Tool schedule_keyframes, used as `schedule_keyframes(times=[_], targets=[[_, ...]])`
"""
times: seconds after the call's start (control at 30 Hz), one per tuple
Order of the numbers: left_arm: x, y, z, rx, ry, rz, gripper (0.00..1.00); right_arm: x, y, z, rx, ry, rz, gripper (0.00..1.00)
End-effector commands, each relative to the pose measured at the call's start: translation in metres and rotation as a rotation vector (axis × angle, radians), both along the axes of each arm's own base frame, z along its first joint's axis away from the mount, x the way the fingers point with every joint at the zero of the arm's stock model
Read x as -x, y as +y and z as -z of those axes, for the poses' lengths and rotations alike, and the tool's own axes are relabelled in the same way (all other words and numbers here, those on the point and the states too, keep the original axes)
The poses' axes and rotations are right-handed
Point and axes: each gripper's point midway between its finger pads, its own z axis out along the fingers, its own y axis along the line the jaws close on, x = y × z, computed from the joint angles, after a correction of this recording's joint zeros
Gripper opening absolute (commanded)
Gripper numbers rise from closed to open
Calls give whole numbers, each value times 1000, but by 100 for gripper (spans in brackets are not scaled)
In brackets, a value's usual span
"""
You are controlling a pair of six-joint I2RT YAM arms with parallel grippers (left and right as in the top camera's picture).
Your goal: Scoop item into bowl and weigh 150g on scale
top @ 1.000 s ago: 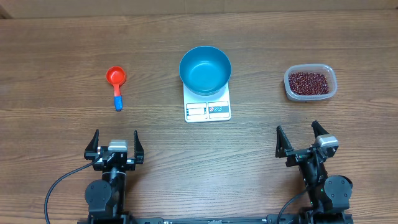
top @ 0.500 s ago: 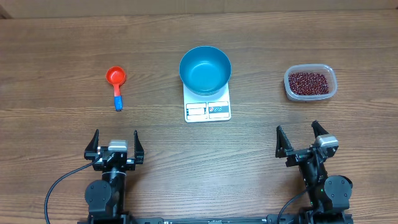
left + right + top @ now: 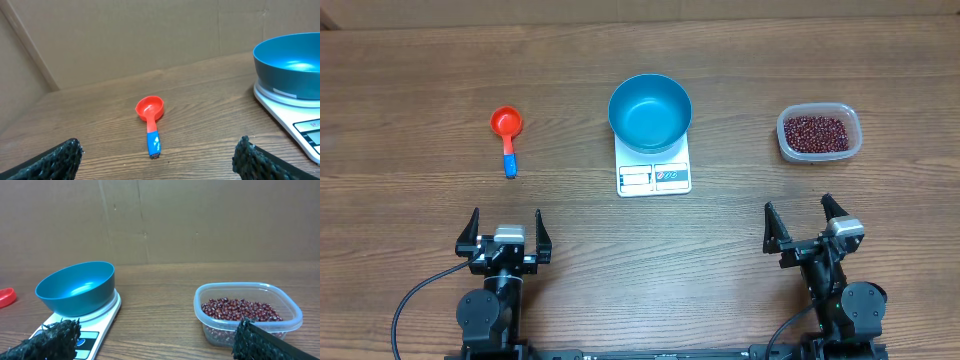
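Nothing is scooped yet — the blue bowl (image 3: 650,112) sits empty on the white scale (image 3: 654,177), the beans (image 3: 814,131) all lie in the clear tub (image 3: 785,143) to its right, and the red scoop (image 3: 507,134) is untouched on its left. The left gripper (image 3: 505,222) and right gripper (image 3: 798,208) gape wide, holding nothing. The scale's display is too small to read.

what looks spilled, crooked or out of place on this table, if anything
Nothing stands out. The beans are all inside the clear tub, with none scattered around it. The blue bowl sits upright on the scale, and the red scoop lies flat on the wood to its left.
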Motion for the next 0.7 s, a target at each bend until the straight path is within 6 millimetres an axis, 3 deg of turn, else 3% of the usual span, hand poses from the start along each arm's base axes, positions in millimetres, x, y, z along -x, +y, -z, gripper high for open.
schedule_keyframes(times=[0.0,0.23,0.67], targets=[[0,2,-1,13,-10,-10,100,0,-1,2,-7,-1,9,100],[0,-2,0,144,-10,5,100,0,-1,2,-7,-1,9,100],[0,-6,1,225,-9,17,100,0,-1,2,-7,-1,9,100]])
